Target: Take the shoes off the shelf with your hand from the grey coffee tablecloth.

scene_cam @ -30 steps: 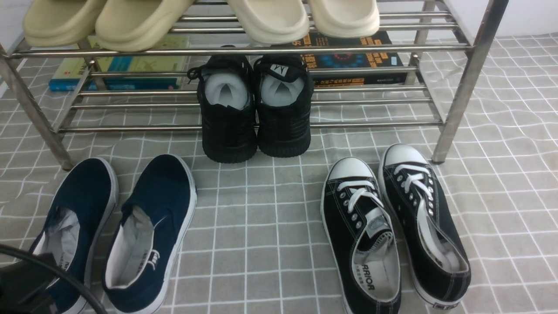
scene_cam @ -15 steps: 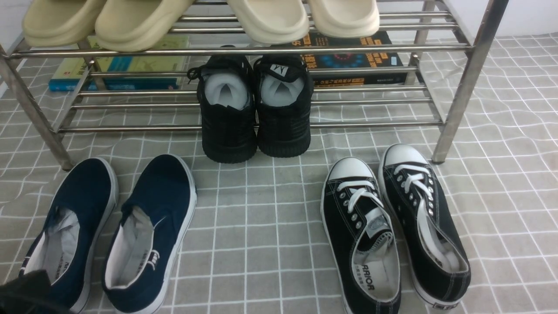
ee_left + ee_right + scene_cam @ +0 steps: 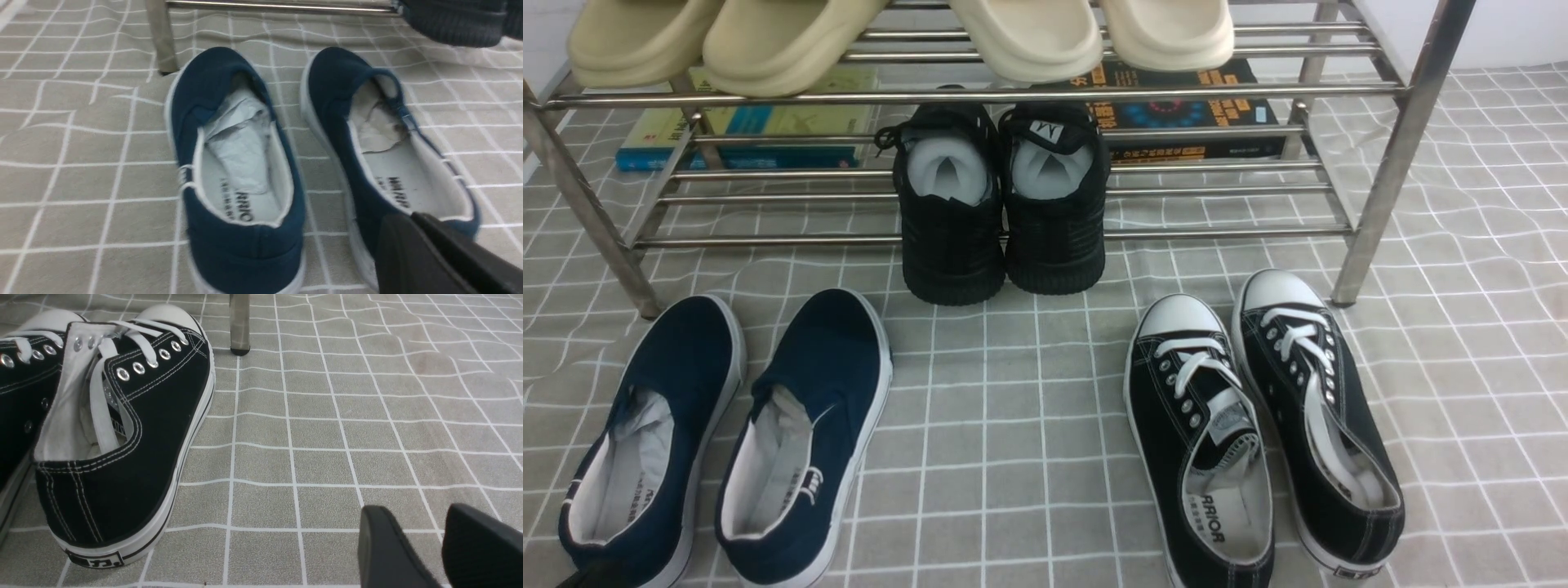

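Note:
The pair of navy slip-on shoes [image 3: 829, 351] lies side by side on the grey grid tablecloth [image 3: 1013, 425], in front of the steel shelf's [image 3: 980, 94] left leg. The left wrist view shows both from the heel side [image 3: 212, 90], with white paper stuffed inside. My left gripper [image 3: 408, 222] is shut and empty, just behind the heel of one navy shoe. Only a black sliver of it shows at the front view's bottom left corner. My right gripper [image 3: 416, 512] is open and empty over bare cloth, beside the black lace-up shoe [image 3: 135, 437].
All-black knit sneakers [image 3: 1001, 220] sit on the shelf's lower tier, heels overhanging the front bar. Black lace-up canvas shoes [image 3: 1258, 425] lie on the cloth at the right. Beige slippers [image 3: 768, 41] rest on the top tier. Books [image 3: 1184, 110] lie behind the shelf.
My left gripper and its black cable have drawn back out of the front view's bottom left corner. The navy shoes have stayed in place on the cloth.

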